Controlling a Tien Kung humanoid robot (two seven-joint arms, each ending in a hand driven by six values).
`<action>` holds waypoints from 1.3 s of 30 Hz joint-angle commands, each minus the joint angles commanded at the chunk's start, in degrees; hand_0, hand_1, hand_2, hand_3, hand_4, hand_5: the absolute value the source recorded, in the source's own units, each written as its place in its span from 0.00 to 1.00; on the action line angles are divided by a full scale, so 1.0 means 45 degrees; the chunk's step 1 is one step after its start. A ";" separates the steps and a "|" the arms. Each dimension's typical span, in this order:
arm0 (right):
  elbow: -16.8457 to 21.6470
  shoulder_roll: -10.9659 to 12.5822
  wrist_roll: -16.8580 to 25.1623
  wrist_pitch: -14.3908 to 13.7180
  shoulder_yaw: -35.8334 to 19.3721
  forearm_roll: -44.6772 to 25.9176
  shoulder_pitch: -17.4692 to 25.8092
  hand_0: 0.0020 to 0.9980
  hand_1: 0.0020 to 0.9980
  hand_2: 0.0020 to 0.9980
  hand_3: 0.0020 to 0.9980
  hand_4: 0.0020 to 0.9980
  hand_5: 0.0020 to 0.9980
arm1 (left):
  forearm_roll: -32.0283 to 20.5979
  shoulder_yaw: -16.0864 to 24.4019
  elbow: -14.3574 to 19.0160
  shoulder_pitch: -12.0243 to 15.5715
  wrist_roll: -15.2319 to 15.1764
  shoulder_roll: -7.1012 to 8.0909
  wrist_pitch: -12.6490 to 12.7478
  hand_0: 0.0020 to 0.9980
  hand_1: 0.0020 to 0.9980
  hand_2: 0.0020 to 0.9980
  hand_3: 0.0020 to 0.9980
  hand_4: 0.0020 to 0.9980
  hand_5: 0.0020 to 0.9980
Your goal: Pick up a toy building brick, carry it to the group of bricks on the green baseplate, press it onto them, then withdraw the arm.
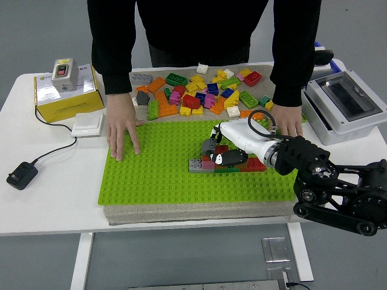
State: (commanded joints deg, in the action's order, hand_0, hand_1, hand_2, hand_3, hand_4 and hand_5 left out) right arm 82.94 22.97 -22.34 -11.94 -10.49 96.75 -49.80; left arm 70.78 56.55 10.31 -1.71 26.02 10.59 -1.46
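The green baseplate (157, 175) lies on a grey mat in the middle of the table. A low group of bricks (199, 165), grey, dark red, green and red, stands on its right half. My right hand (217, 154), white with black fingers, reaches in from the right and rests on top of this group. Its fingers are curled on a small grey brick (208, 145) held against the group's top. Loose bricks of many colours (199, 90) lie in a pile beyond the plate. My left arm is out of view.
A person stands at the far side with one hand (122, 130) flat on the plate's left corner and the other (291, 124) at its right edge. A yellow box (63, 96) with a switch, a white pad and a black adapter (22, 175) are at the left. A grey case (344, 103) is at the right.
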 joint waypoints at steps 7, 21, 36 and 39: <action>-0.0021 -0.0010 0.0009 -0.0007 0.0016 -0.0008 0.0011 0.04 0.09 0.59 0.60 0.66 0.56 | 0.0012 -0.0007 0.0000 0.0012 -0.0011 0.0007 0.0003 0.71 0.67 0.54 0.68 0.19 0.69; 0.0030 0.0074 0.0025 0.0011 0.0008 0.0002 -0.0031 0.04 0.09 0.59 0.60 0.65 0.56 | -0.0042 -0.0048 0.0000 -0.0017 -0.0007 0.0019 -0.0022 0.71 0.66 0.54 0.67 0.19 0.69; 0.0042 0.0102 0.0049 -0.0036 0.0008 0.0022 -0.0049 0.04 0.09 0.59 0.60 0.65 0.56 | -0.0099 -0.0064 0.0000 -0.0040 0.0007 0.0025 -0.0056 0.71 0.66 0.54 0.67 0.19 0.69; 0.0054 0.0108 0.0057 -0.0056 0.0010 0.0024 -0.0052 0.04 0.09 0.59 0.60 0.65 0.56 | -0.0100 -0.0068 0.0000 -0.0046 0.0002 0.0027 -0.0048 0.71 0.66 0.54 0.67 0.19 0.69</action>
State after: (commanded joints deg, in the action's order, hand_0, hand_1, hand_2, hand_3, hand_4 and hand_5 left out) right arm 83.18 23.45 -22.09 -12.19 -10.45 96.86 -50.03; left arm 70.34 56.25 10.31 -1.91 26.02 10.71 -1.68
